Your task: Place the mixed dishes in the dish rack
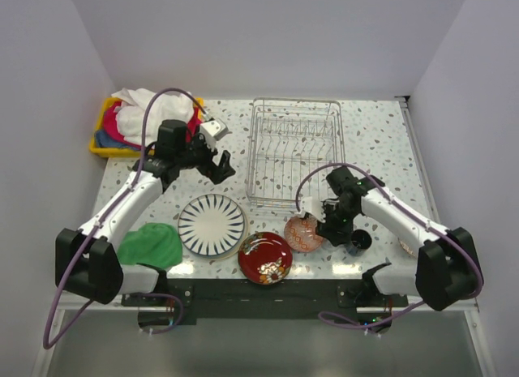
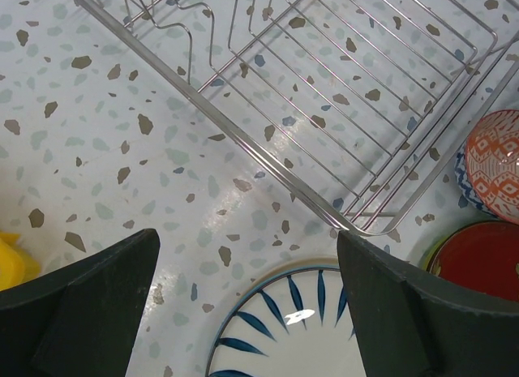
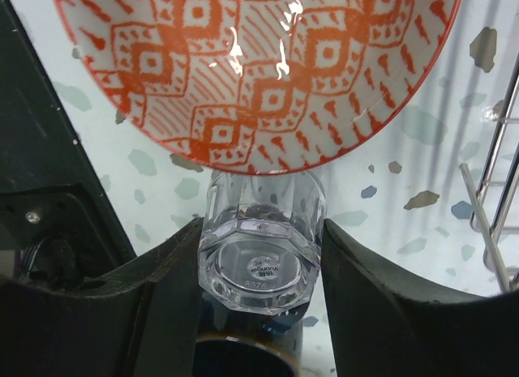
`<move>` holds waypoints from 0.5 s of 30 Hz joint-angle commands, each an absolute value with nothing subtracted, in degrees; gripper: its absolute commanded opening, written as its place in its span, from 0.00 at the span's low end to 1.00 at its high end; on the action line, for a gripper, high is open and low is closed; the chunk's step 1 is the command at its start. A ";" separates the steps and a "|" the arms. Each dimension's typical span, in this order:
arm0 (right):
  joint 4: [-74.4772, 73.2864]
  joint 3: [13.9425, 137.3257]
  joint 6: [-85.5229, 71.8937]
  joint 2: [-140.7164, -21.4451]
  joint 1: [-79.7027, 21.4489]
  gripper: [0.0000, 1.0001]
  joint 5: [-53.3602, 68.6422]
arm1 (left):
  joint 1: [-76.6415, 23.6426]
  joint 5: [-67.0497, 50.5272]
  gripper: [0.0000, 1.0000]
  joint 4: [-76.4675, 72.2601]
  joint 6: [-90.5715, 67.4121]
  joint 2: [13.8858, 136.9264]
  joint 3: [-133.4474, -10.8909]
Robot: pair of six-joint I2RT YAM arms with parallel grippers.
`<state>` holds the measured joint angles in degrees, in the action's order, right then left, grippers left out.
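My right gripper (image 3: 261, 231) grips the glass (image 3: 261, 267) on both sides, just beside the orange bowl (image 3: 259, 77), outside the rack (image 2: 235, 134). My left gripper (image 2: 247, 235) hangs spread wide above the striped plate's (image 2: 284, 328) edge.

The top view looks down from high over the near edge of the table (image 1: 381, 134), taking in all of it, with the rack (image 1: 293, 154) mid-frame. The left wrist view faces down, close, onto the rack's near left corner, with the striped plate (image 2: 292, 328) in front. The right wrist view is nearest, filled by a glass (image 3: 261, 247) and the orange bowl (image 3: 259, 69), with rack wire at its right edge. All three views share the rack and the bowl.
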<state>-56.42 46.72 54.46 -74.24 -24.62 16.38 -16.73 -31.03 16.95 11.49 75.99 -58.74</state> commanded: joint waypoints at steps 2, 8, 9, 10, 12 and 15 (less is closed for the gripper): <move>-63.80 51.76 54.76 -69.09 -24.52 0.23 16.70 | -17.57 -32.96 0.96 12.66 10.55 77.78 -61.78; -66.18 53.79 53.35 -66.18 -24.43 0.21 15.73 | -18.89 -32.96 0.96 11.34 10.11 79.01 -61.61; -66.44 54.05 52.91 -65.40 -24.43 0.21 15.73 | -18.98 -33.05 0.96 11.08 9.76 79.19 -61.44; -66.71 54.66 52.04 -64.96 -24.43 0.21 15.82 | -19.07 -33.31 0.96 10.47 8.28 79.28 -61.17; -67.32 55.54 50.55 -63.99 -24.43 0.20 16.35 | -19.16 -33.92 0.96 9.50 5.81 79.37 -60.30; -67.06 56.95 48.09 -61.70 -24.43 0.20 16.44 | -19.16 -35.68 0.96 6.51 0.63 79.10 -57.31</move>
